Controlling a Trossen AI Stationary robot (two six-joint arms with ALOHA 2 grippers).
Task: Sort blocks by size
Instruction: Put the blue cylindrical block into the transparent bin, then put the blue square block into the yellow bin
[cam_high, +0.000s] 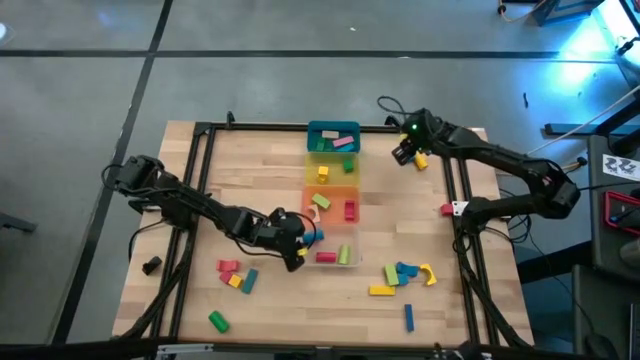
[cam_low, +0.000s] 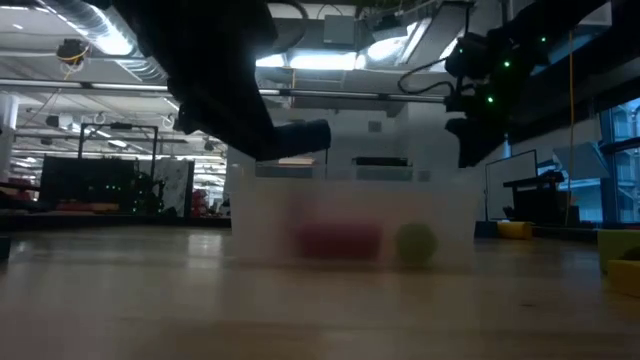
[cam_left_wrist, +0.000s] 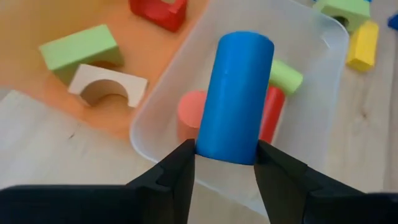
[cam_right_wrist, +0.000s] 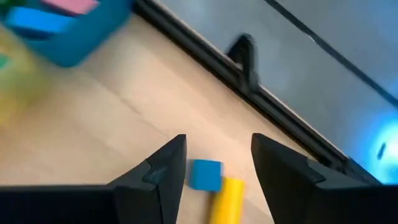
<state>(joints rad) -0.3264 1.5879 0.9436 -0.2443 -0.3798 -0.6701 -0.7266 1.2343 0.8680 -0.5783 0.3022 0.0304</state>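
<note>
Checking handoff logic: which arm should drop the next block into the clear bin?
Left. Its gripper already clamps a blue cylinder directly over the clear bin. The right gripper is open and empty near the table's far edge, above a small blue block.

Overhead camera straight down on the table (cam_high: 270, 170), low camera level across it, wrist cameras close, left wrist and overhead sharing the clear bin (cam_left_wrist: 311, 37).

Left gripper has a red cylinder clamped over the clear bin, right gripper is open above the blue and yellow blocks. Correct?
Not quite: the cylinder in the left gripper is blue, as the left wrist view shows. The rest stands: it is over the clear bin, and the right gripper is open above the blue block and yellow block.
</note>
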